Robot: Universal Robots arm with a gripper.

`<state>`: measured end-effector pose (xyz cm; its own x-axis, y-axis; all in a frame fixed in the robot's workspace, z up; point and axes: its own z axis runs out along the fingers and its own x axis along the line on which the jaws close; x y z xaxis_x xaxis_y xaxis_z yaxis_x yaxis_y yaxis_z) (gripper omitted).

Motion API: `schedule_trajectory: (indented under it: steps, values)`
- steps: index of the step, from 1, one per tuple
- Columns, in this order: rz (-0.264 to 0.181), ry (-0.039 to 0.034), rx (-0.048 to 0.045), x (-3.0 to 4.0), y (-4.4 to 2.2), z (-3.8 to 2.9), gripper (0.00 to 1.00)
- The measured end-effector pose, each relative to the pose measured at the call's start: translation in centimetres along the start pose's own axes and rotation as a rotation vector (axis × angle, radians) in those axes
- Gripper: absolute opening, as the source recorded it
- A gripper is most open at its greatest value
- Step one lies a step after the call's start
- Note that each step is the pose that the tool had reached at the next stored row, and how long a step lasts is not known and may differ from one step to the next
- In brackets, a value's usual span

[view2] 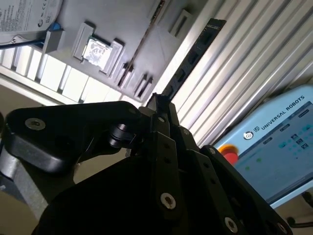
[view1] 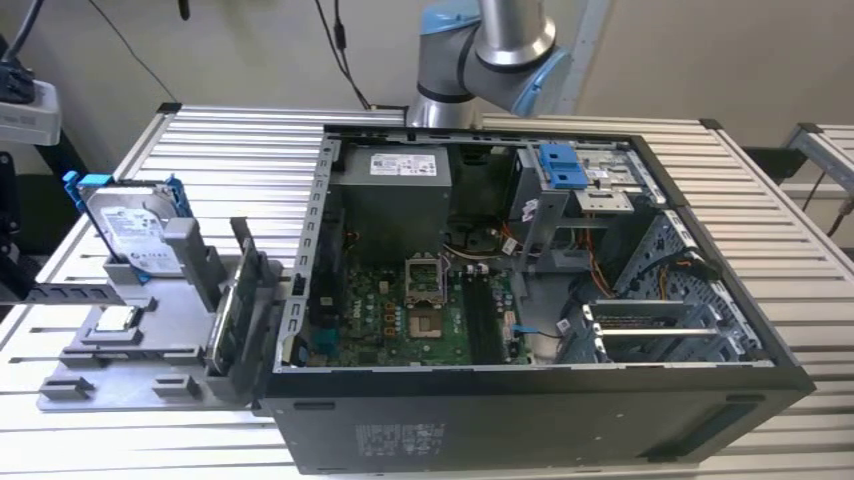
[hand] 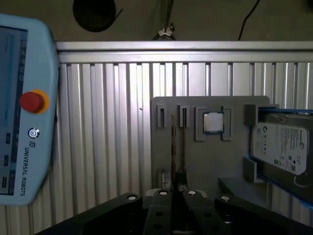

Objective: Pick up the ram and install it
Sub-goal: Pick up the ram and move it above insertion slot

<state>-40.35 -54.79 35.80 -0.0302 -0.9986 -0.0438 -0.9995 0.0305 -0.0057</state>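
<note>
Ram [view2: 195, 54] is clamped edge-on by the gripper [view2: 157, 98], jaws closed on it, well above the tray [view1: 134, 398], which is set at nine o'clock of the case [view1: 534, 420] in the exterior view. Any tilt in that thin hold could be carried to insertion, and the stick bent.
</note>
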Motion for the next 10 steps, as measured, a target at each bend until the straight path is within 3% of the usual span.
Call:
schedule_trajectory:
  steps: [10]
  values:
    - [0.000, -0.0003, 0.0001, -0.05, -0.02, -1.28, 0.14]
